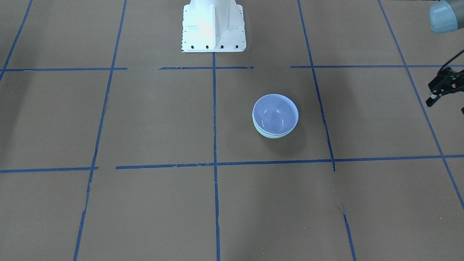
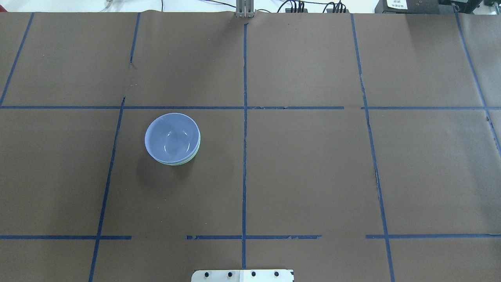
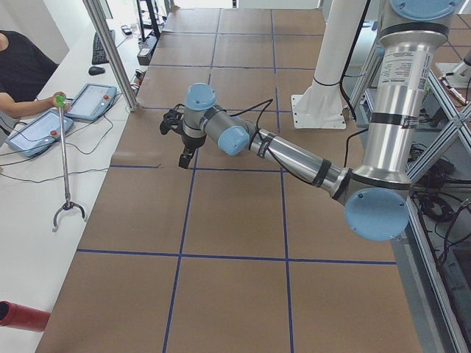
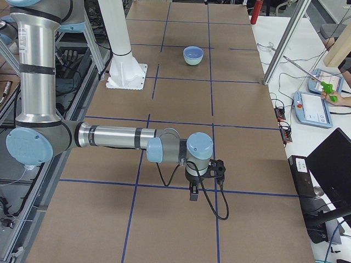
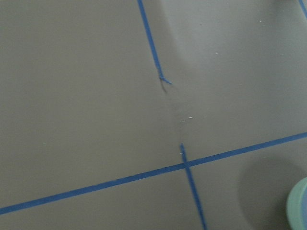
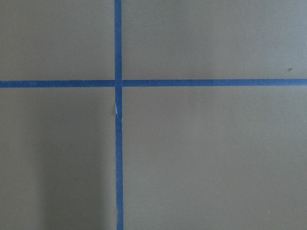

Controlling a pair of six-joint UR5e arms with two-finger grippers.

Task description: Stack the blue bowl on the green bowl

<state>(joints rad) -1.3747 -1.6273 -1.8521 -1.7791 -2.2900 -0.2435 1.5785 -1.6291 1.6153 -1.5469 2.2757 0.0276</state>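
Observation:
The blue bowl sits nested inside the green bowl, whose mint rim shows just below it. The stack stands upright on the brown table, left of centre in the overhead view, with the blue bowl above the green rim. It shows far off in the exterior right view. My left gripper is open and empty at the view's right edge, well away from the bowls; it also shows in the exterior left view. My right gripper hovers over the table's other end; it is open and empty.
The white robot base stands at the table's robot-side edge. Blue tape lines grid the brown cover. An operator holding a hooked pole sits beside tablets on the side bench. A green bowl edge shows in the left wrist view.

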